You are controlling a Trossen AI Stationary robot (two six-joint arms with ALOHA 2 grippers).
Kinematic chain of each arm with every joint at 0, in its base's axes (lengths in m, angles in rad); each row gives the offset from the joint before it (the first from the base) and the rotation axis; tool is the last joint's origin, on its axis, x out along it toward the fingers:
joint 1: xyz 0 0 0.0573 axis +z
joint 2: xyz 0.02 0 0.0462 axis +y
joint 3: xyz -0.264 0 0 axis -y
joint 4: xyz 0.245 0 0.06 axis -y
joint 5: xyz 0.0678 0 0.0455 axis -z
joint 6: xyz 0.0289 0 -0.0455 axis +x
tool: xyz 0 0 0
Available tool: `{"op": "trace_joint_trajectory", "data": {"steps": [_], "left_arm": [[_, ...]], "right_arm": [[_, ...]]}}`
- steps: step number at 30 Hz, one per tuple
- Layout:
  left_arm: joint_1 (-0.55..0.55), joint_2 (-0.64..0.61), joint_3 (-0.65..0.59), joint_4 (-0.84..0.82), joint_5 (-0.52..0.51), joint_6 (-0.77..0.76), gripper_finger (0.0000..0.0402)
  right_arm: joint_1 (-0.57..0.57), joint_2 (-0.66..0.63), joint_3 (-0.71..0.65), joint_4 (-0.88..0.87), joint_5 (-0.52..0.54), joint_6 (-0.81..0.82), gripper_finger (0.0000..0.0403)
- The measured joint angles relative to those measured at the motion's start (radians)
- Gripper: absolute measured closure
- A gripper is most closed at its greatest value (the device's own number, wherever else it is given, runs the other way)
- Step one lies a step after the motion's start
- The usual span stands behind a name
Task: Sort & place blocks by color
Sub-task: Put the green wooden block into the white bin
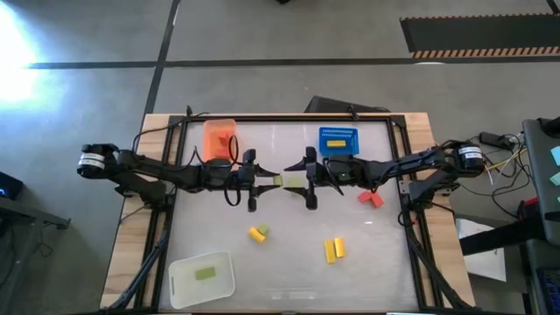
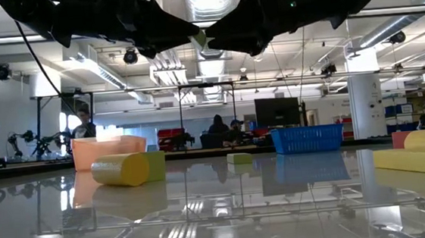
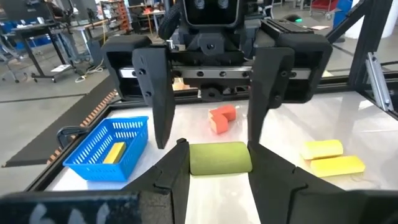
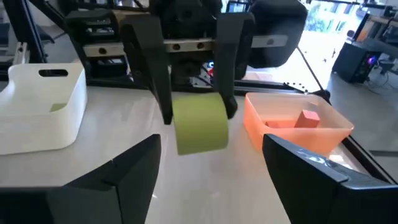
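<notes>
we see the left gripper (image 1: 265, 180) clamped on a light green cylindrical foam block (image 1: 276, 180) above mid-table; the right gripper (image 1: 296, 181) faces it, fingers spread.

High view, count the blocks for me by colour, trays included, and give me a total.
Green blocks: 4, one held in the left tool, one in the white tray, two on the table.
Yellow blocks: 4, three on the table, one in the blue basket.
Red blocks: 4, two on the table, two in the orange tray.
Total: 12.
</notes>
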Motion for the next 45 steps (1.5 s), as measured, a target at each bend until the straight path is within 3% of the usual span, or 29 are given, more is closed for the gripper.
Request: {"op": "trace_joint_trajectory", "data": {"steps": [3, 7, 11, 17, 21, 29, 32, 36, 40, 45], "left_arm": [[0.0, -0.001, 0.0, -0.006, 0.0, -0.042, 0.0289], [-0.017, -0.002, 0.018, -0.095, -0.001, -0.129, 0.0289], [-0.075, -0.009, 0.102, -0.318, 0.0, -0.165, 0.0289], [-0.204, -0.008, 0.314, -0.788, -0.027, -0.23, 0.0289], [-0.292, -0.002, 0.449, -1.082, -0.059, -0.378, 0.0289], [-0.438, 0.059, 0.579, -1.328, -0.068, -0.758, 0.0289], [-0.495, 0.117, 0.645, -1.458, 0.026, -0.938, 0.0289], [-0.57, 0.225, 0.732, -1.627, 0.243, -1.133, 0.0289], [-0.646, 0.333, 0.793, -1.725, 0.48, -1.219, 0.0289], [-0.709, 0.413, 0.794, -1.742, 0.633, -1.262, 0.0289]], "right_arm": [[-0.003, -0.021, 0.0, -0.047, 0.009, -0.001, 0.0134], [-0.005, -0.079, 0.018, -0.149, 0.114, -0.029, 0.0142], [-0.007, -0.135, 0.026, -0.227, 0.176, -0.074, 0.0149], [-0.009, -0.19, 0.027, -0.226, 0.184, -0.121, 0.0154], [-0.01, -0.195, 0.027, -0.227, 0.185, -0.135, 0.0154], [-0.01, -0.191, 0.026, -0.228, 0.185, -0.145, 0.0161], [-0.01, -0.191, 0.026, -0.228, 0.185, -0.145, 0.016], [-0.009, -0.191, 0.026, -0.228, 0.185, -0.141, 0.0159], [-0.008, -0.191, 0.026, -0.228, 0.185, -0.134, 0.0162], [-0.006, -0.191, 0.026, -0.226, 0.184, -0.134, 0.0161]]}}
